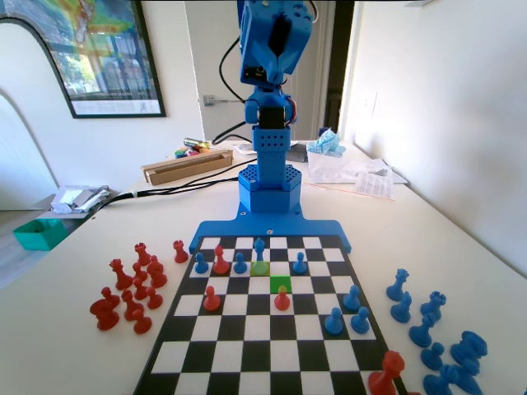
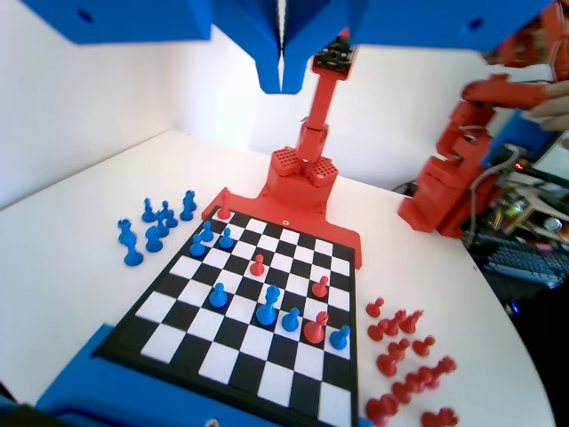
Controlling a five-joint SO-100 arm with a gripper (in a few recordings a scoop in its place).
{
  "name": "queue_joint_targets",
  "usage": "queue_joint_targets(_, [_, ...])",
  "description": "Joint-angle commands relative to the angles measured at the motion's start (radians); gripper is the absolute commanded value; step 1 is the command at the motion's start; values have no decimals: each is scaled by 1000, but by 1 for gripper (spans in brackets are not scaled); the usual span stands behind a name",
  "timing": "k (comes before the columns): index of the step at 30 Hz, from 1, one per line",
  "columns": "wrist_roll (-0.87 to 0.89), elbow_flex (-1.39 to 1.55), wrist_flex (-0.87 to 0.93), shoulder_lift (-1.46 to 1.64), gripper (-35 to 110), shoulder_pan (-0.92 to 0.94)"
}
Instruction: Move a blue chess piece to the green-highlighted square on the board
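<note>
Blue chess piece (image 1: 260, 246) base behind pawns.

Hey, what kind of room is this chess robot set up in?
Probably a home room or home office: a framed poster hangs on the wall, a door handle shows behind the table, and loose papers lie about.

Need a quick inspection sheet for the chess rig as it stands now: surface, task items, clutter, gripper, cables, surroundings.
Surface: board flat on a pale table, blue edge toward the arm.
Job's things: blue chess piece upright in the second row from the back, just behind the olive square; green-highlighted square empty, a red pawn right in front of it.
Clutter: spare red pieces left of the board, spare blue pieces right, fixed view.
Gripper: gripper high above the board, jaws together, holding nothing.
Cables: black cables behind the arm.
Surroundings: cardboard box, papers, framed poster.
</note>
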Motion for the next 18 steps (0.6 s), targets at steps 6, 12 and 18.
queue_joint_targets(6, [-247,-273,123,-261,1,-34])
queue_joint_targets(12, [-522,-379,144,-486,1,35])
queue_joint_targets(18, [-637,-433,129,-699,1,67])
